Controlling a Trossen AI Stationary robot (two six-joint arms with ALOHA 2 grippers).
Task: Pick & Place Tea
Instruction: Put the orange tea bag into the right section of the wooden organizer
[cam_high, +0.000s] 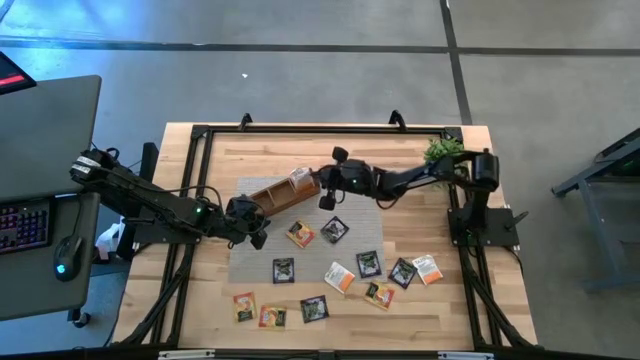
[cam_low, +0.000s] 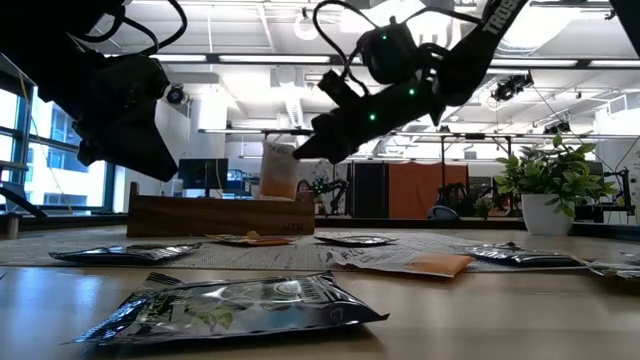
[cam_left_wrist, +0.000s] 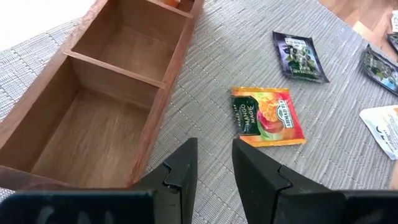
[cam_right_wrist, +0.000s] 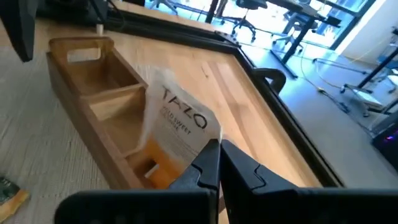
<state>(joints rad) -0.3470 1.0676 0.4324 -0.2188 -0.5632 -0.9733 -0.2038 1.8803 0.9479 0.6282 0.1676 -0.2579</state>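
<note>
My right gripper (cam_high: 318, 186) is shut on a white-and-orange tea sachet (cam_right_wrist: 177, 134) above the right end of the long wooden tray (cam_high: 280, 193). The low view shows that sachet (cam_low: 278, 170) upright, its lower end at the tray's rim (cam_low: 220, 200). Its orange lower part is at the compartment beneath. My left gripper (cam_left_wrist: 214, 163) is open and holds nothing. It hovers over the grey mat by the tray's other end, near a yellow-red sachet (cam_left_wrist: 267, 117) and a dark one (cam_left_wrist: 300, 57). Several more sachets (cam_high: 340, 275) lie flat on the table. My right gripper pinches the white-and-orange sachet between its two fingers at one side edge (cam_right_wrist: 205, 144). The fingers come slanting down from the table's right. The sachet stands upright with its lower end at the tray's end compartment; whether it touches the tray I cannot tell.
A grey woven mat (cam_high: 240, 262) lies under the tray and some sachets. A green potted plant (cam_high: 443, 152) stands at the far right corner. A black frame (cam_high: 200, 135) edges the tabletop. The tray's compartments near my left gripper (cam_left_wrist: 93, 134) hold nothing.
</note>
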